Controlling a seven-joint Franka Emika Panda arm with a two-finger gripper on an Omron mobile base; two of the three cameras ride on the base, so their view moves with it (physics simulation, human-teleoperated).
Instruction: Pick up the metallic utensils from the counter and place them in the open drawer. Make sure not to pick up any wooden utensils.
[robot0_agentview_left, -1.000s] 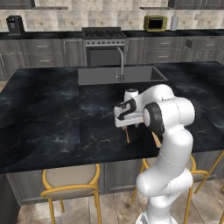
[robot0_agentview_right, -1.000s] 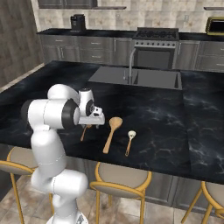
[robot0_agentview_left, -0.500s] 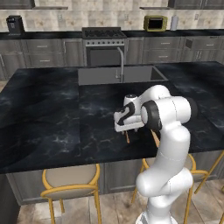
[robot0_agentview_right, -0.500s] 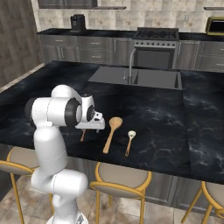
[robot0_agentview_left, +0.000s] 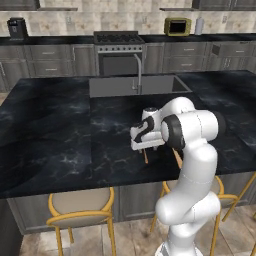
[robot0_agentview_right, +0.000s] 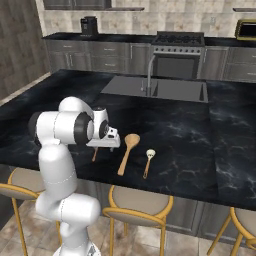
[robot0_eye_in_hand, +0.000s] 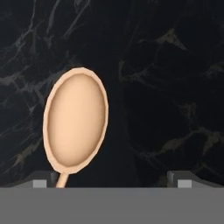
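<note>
1. Your tool (robot0_eye_in_hand: 112, 183) hangs wide open, holding nothing, low over the tabletop (robot0_agentview_left: 60, 135).
2. A wooden spoon (robot0_eye_in_hand: 75, 124) lies under it; two spoons (robot0_agentview_right: 128, 151) rest just beside.

Tan wooden spoons (robot0_agentview_right: 128, 152) lie on the glossy black, white-veined counter (robot0_agentview_right: 190, 130).

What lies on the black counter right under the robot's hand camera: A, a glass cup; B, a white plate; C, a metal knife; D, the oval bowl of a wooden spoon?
D: the hand view looks down on the tan oval bowl of a wooden spoon lying on the black counter.
</note>
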